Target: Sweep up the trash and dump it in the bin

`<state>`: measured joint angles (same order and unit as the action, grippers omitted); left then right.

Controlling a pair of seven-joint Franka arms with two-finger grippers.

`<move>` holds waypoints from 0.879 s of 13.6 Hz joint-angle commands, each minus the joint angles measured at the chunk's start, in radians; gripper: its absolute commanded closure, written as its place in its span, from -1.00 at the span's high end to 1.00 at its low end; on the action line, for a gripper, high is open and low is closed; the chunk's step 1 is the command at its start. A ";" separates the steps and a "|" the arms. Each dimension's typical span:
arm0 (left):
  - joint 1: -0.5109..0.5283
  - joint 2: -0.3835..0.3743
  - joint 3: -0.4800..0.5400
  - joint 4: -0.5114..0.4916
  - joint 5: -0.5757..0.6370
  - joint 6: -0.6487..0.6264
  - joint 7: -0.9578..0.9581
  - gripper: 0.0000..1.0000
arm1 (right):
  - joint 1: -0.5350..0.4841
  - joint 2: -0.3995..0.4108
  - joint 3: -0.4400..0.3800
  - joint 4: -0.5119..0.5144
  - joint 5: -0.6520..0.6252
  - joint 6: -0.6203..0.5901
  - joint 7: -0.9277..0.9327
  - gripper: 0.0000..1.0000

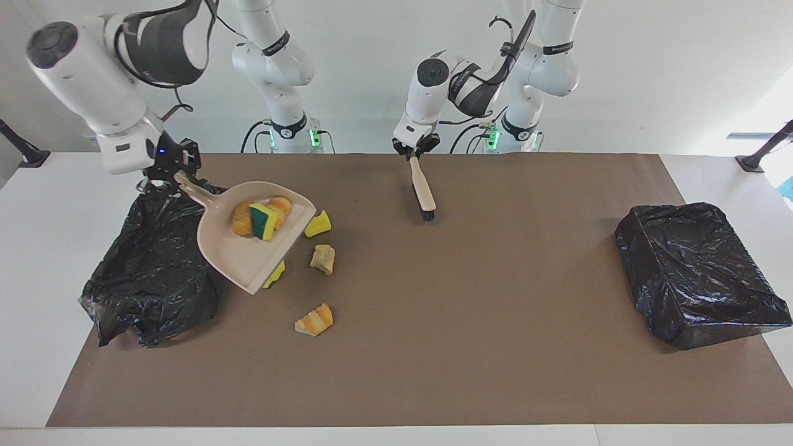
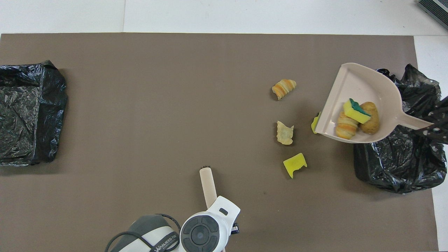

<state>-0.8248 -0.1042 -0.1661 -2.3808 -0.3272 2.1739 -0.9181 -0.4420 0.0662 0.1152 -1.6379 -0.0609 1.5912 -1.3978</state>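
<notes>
My right gripper (image 1: pixel 176 170) is shut on the handle of the beige dustpan (image 1: pixel 248 248), held tilted over the edge of the black-bagged bin (image 1: pixel 148 272) at the right arm's end. In the pan lie a brown lump (image 2: pixel 371 119), a yellow-green sponge (image 2: pixel 355 111) and an orange-striped piece (image 2: pixel 346 127). On the mat beside the pan lie a yellow chunk (image 1: pixel 318 224), a beige lump (image 1: pixel 323 258) and an orange-striped wedge (image 1: pixel 314 320). Another yellow chunk (image 1: pixel 276 272) is half hidden under the pan. My left gripper (image 1: pixel 414 152) is shut on the beige brush (image 1: pixel 423 189), bristles down at the mat.
A second black-bagged bin (image 1: pixel 700 272) stands at the left arm's end of the brown mat (image 1: pixel 464 347). In the overhead view, the bin by the pan (image 2: pixel 402 164) reaches the mat's edge. The brush (image 2: pixel 207 182) shows there past the left hand.
</notes>
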 commanded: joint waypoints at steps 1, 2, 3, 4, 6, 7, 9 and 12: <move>-0.027 -0.028 0.014 -0.047 -0.018 0.018 0.030 -1.00 | -0.053 0.001 0.012 0.009 -0.143 0.062 -0.119 -1.00; -0.027 -0.037 0.014 -0.069 -0.018 0.014 0.051 -1.00 | -0.058 0.001 0.006 0.007 -0.181 0.076 -0.136 -1.00; -0.027 -0.048 0.014 -0.083 -0.018 0.011 0.053 -1.00 | -0.058 -0.002 0.006 0.000 -0.257 0.081 -0.145 -1.00; -0.027 -0.049 0.014 -0.086 -0.018 0.011 0.051 -1.00 | -0.050 -0.018 0.011 -0.025 -0.345 0.082 -0.151 -1.00; -0.011 -0.036 0.019 -0.066 -0.021 0.004 0.045 0.67 | -0.031 -0.052 0.014 -0.091 -0.477 0.125 -0.162 -1.00; 0.004 -0.032 0.020 -0.051 -0.021 -0.005 0.033 1.00 | -0.029 -0.061 0.014 -0.111 -0.509 0.154 -0.162 -1.00; 0.073 -0.032 0.020 0.010 -0.021 -0.101 0.030 1.00 | -0.018 -0.077 0.015 -0.152 -0.566 0.232 -0.155 -1.00; 0.199 -0.035 0.020 0.096 -0.007 -0.154 0.044 1.00 | 0.049 -0.080 0.017 -0.163 -0.674 0.254 -0.081 -1.00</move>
<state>-0.7038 -0.1274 -0.1417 -2.3389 -0.3340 2.0727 -0.8878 -0.4246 0.0261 0.1272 -1.7567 -0.6696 1.8269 -1.5185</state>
